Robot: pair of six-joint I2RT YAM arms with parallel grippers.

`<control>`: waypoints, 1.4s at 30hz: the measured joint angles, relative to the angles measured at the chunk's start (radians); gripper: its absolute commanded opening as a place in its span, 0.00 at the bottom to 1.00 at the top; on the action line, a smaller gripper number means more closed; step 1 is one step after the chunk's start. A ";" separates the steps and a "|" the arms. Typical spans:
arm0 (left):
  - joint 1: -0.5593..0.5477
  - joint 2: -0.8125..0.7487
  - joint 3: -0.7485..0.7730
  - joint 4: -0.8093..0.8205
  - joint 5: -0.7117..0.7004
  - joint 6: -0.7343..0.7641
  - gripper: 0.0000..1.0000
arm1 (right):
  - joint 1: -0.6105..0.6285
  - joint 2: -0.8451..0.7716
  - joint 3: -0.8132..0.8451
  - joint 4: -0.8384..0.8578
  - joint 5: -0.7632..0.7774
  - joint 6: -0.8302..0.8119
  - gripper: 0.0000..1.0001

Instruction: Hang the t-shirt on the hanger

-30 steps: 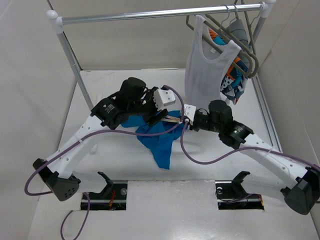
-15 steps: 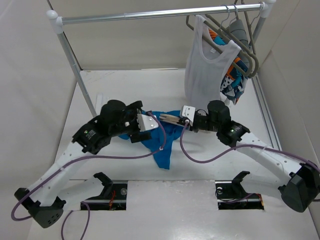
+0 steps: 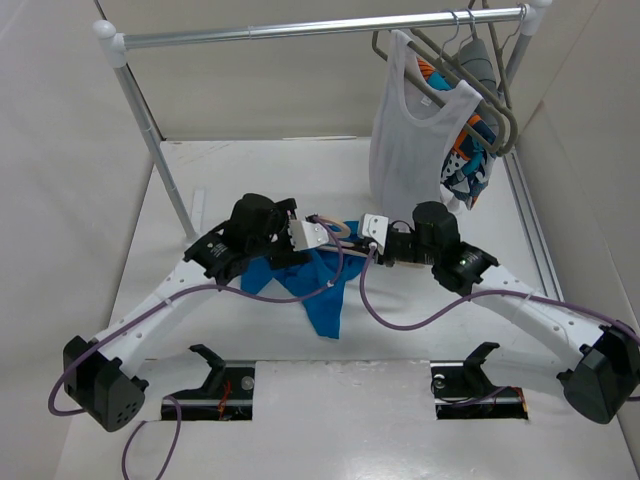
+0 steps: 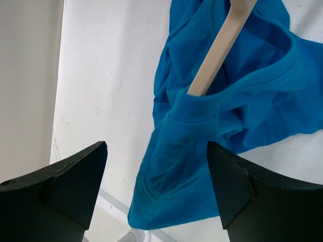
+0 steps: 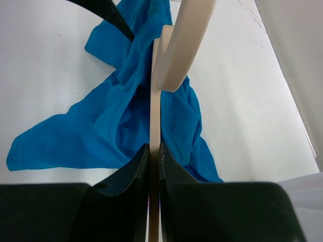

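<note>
- Surface (image 3: 250, 180): white; it carries the crumpled blue t-shirt (image 4: 242, 101), which lies between your arms.
- T-shirt: its collar is already over one arm of the hanger (image 4: 219, 48).
- Hanger: pale wood, lying across the shirt, clamped in your right fingers (image 5: 126, 176).
- Left fingers (image 4: 65, 186): spread wide, empty, above the collar.
- Step in hand: threading the hanger.
- Next move, likely: your left fingers pinch the collar edge and draw it over the other shoulder.

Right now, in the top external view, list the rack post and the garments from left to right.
Silver metal rack post → crumpled blue t-shirt → hanging white sleeveless top → multicoloured patterned garment.
</note>
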 measured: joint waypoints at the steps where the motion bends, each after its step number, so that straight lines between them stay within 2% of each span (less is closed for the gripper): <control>1: 0.004 0.000 -0.001 0.001 0.002 0.005 0.76 | 0.000 0.000 0.000 0.000 0.000 -0.001 0.00; 4: 0.017 -0.002 -0.015 0.014 0.014 0.014 0.84 | 0.000 0.005 0.001 0.000 0.000 -0.004 0.00; 6: 0.027 -0.009 -0.031 0.032 0.020 0.023 0.85 | 0.000 0.013 0.002 0.001 -0.004 -0.005 0.00; 10: 0.054 -0.016 -0.045 0.035 0.060 0.063 0.85 | 0.000 0.032 0.014 0.000 -0.019 -0.013 0.00; 14: 0.069 0.003 -0.045 0.036 0.129 0.091 0.79 | 0.000 0.040 0.020 -0.010 -0.026 -0.022 0.00; 16: 0.071 0.021 -0.045 0.037 0.163 0.098 0.72 | 0.000 0.043 0.020 -0.021 -0.026 -0.023 0.00; 17: 0.074 0.027 -0.045 0.037 0.180 0.100 0.59 | 0.000 0.045 0.020 -0.026 -0.026 -0.023 0.00; 20: 0.083 0.032 -0.058 0.043 0.228 0.110 0.32 | 0.000 0.046 0.020 -0.037 -0.027 -0.024 0.00; 21: 0.086 0.032 -0.059 0.038 0.250 0.114 0.06 | 0.000 0.046 0.020 -0.039 -0.027 -0.024 0.00; 22: 0.089 0.032 -0.060 0.035 0.268 0.113 0.00 | 0.000 0.046 0.020 -0.039 -0.027 -0.025 0.00; 24: 0.090 0.028 -0.064 0.009 0.314 0.127 0.00 | -0.005 0.044 0.020 -0.034 -0.016 -0.039 0.00; 30: 0.095 -0.007 -0.074 -0.016 0.334 0.114 0.00 | -0.009 0.042 0.020 -0.027 -0.048 -0.049 0.00; 32: 0.100 -0.013 -0.074 -0.018 0.333 0.095 0.00 | -0.011 0.042 0.021 -0.024 -0.050 -0.050 0.17; 33: 0.103 -0.016 -0.073 -0.018 0.333 0.078 0.00 | -0.015 0.042 0.025 -0.025 -0.049 -0.050 0.40; 35: 0.106 -0.021 -0.073 -0.016 0.329 0.030 0.00 | -0.028 0.042 0.043 -0.029 -0.026 -0.045 0.60; 38: 0.129 -0.043 -0.073 -0.011 0.271 -0.068 0.00 | -0.072 0.035 0.105 -0.058 0.053 -0.028 0.75; 42: 0.148 -0.107 -0.087 -0.003 0.206 -0.185 0.00 | -0.113 -0.028 0.169 -0.117 0.249 0.033 0.78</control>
